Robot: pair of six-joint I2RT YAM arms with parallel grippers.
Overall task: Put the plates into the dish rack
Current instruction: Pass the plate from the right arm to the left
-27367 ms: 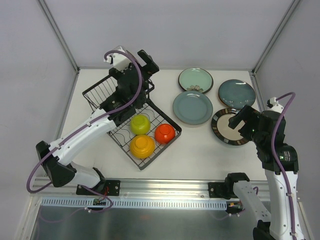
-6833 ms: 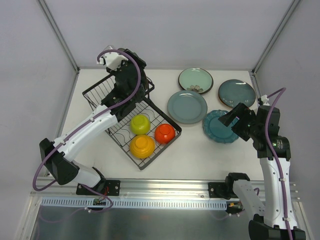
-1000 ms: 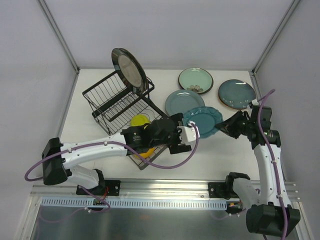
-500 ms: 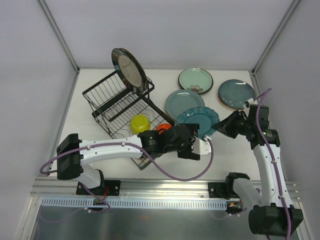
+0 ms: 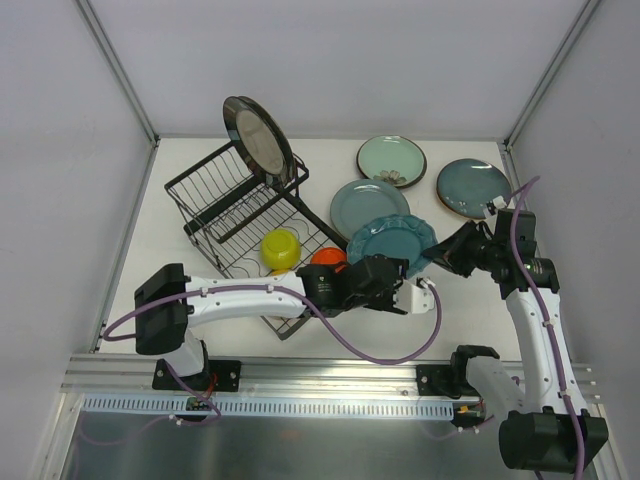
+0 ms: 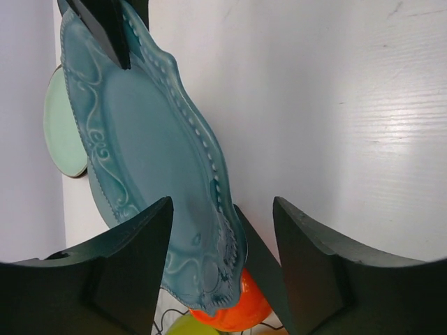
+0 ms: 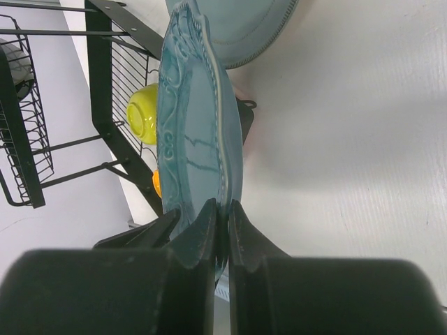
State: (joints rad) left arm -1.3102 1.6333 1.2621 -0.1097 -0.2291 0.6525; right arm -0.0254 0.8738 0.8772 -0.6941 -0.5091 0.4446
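The right gripper [image 7: 222, 213] pinches the scalloped teal ceramic plate [image 7: 192, 132] (edge-on, rising toward twelve o'clock); black wire dish rack [image 7: 98, 70] at ten o'clock.

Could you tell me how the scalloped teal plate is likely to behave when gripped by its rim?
Probably stiff: pinched at one edge by the right gripper, the scalloped teal plate shows no sag. Its glossy glaze may slip in the grip. Being thin ceramic, it could chip if knocked.
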